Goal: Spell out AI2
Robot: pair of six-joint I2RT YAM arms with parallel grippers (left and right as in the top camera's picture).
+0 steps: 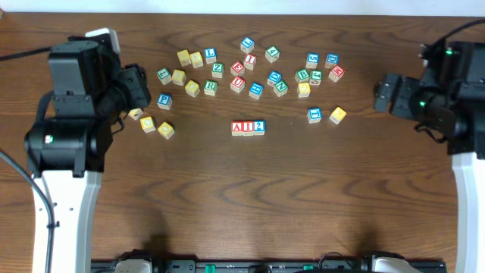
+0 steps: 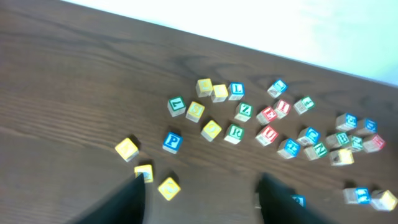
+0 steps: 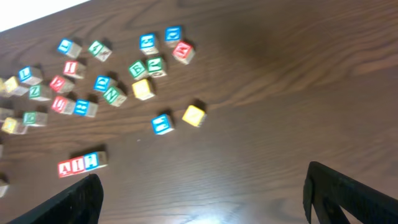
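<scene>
Three white-faced cubes stand side by side in a row at the table's middle: the red A (image 1: 238, 127), the red I (image 1: 248, 127) and the blue 2 (image 1: 259, 127), touching and reading AI2. In the right wrist view the same row lies at the lower left, A (image 3: 65, 168), I (image 3: 78, 165), 2 (image 3: 92, 162). My left gripper (image 1: 139, 85) (image 2: 202, 199) hovers far left of the row, open, holding nothing. My right gripper (image 1: 381, 92) (image 3: 202, 199) is far to the right of the row, wide open and empty.
Several other letter cubes (image 1: 250, 68) are scattered behind the row. Yellow cubes (image 1: 148, 123) (image 1: 165, 130) lie by the left gripper; one yellow cube (image 2: 168, 188) shows on the table between its fingers. A blue cube (image 1: 314, 114) and a yellow one (image 1: 338, 114) sit at the right.
</scene>
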